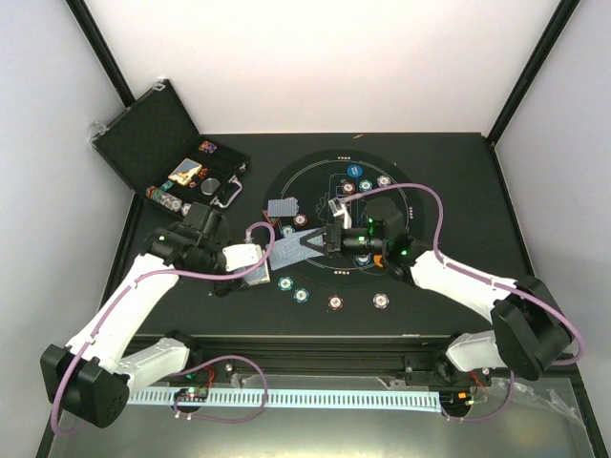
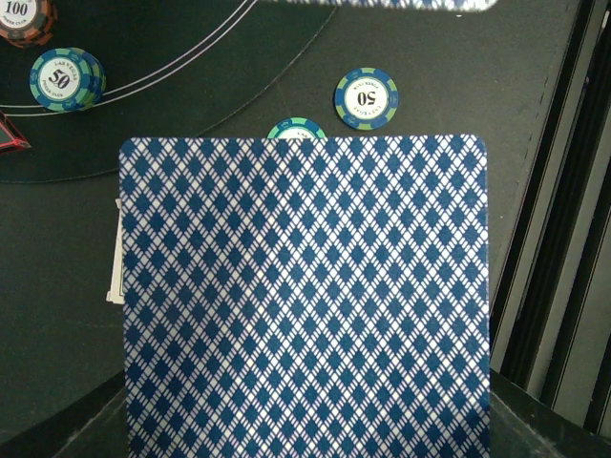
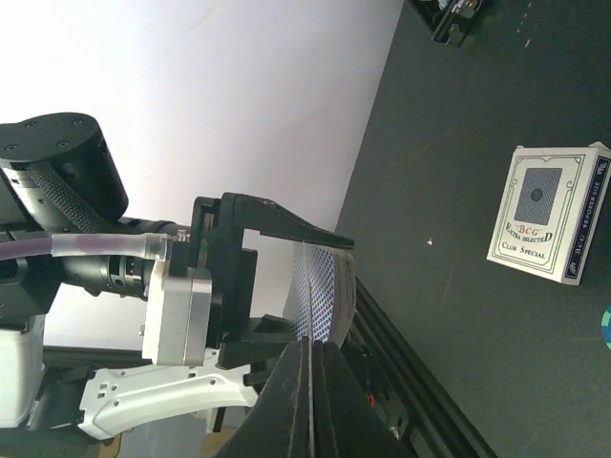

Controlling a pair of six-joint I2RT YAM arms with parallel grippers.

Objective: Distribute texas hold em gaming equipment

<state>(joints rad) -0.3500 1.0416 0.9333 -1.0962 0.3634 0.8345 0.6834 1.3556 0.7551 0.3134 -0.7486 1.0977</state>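
My left gripper [image 1: 272, 256] is shut on a deck of blue-backed playing cards [image 3: 325, 281]. In the left wrist view the top card [image 2: 305, 296] hides the fingers. My right gripper [image 1: 320, 245] is shut, with its fingertips [image 3: 310, 348] pinching the edge of one card drawn off that deck. Poker chips lie around the round mat [image 1: 420, 239]: teal ones [image 1: 285, 283] and brown-red ones [image 1: 335, 302] near the front, and others [image 1: 366, 185] at the back. The left wrist view shows teal "50" chips [image 2: 366, 97] [image 2: 65, 78] and a red marker [image 2: 10, 134].
An open black foam-lined case [image 1: 177, 153] with more pieces stands at the back left. A white card box [image 3: 549, 212] lies flat on the dark table. A black rail [image 1: 315, 348] runs along the near edge.
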